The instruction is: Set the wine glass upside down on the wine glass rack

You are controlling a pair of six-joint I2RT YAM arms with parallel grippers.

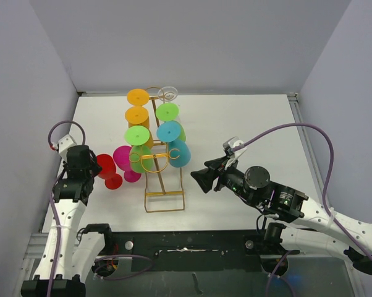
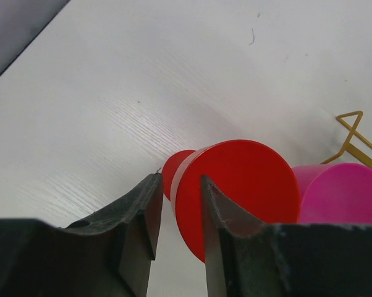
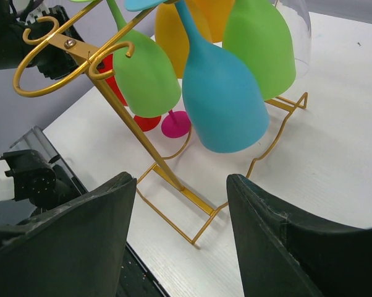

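The red wine glass (image 1: 105, 166) sits on the bench (image 1: 248, 124) just left of the gold wine glass rack (image 3: 147, 146), beside a pink glass (image 1: 122, 154). The left fingers (image 2: 143, 210) stand narrowly apart on either side of its bowl wall; I cannot tell whether they pinch it. Coloured glasses (image 1: 137, 116) hang upside down on the rack. Right of the rack, the right fingers (image 3: 99, 223) are spread wide and hold nothing.
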